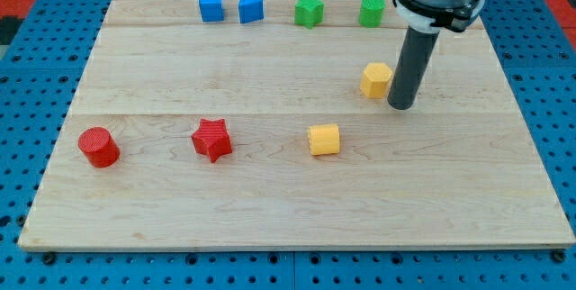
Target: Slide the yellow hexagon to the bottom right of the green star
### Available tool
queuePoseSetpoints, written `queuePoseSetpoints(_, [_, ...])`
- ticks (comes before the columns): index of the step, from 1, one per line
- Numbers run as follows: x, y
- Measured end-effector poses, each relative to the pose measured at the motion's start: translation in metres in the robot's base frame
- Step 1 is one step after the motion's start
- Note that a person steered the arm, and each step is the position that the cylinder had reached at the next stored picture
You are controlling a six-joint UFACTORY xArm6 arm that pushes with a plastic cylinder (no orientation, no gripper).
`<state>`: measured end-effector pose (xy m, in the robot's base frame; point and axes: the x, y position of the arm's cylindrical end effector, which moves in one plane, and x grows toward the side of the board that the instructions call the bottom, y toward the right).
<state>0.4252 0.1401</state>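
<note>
The yellow hexagon (376,80) lies on the wooden board (270,209), right of centre. The green star (309,10) sits near the board's top edge, up and to the left of the hexagon. My tip (402,106) rests on the board just right of the hexagon and slightly below it, very close to its right side or touching it. The dark rod rises from the tip to the arm's head at the view's top right.
A green block (372,10) sits right of the star. A blue cube (210,5) and a blue triangular block (250,7) sit left of it. A second yellow block (324,140), a red star (212,139) and a red cylinder (98,147) lie lower down.
</note>
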Motion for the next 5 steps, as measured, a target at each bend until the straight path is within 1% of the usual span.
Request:
queuePoseSetpoints(1, [-0.006,-0.001])
queuePoseSetpoints(2, [-0.022,-0.002])
queuePoseSetpoints(3, [0.004,0.014])
queuePoseSetpoints(4, [0.081,0.038])
queuePoseSetpoints(5, [0.156,0.014])
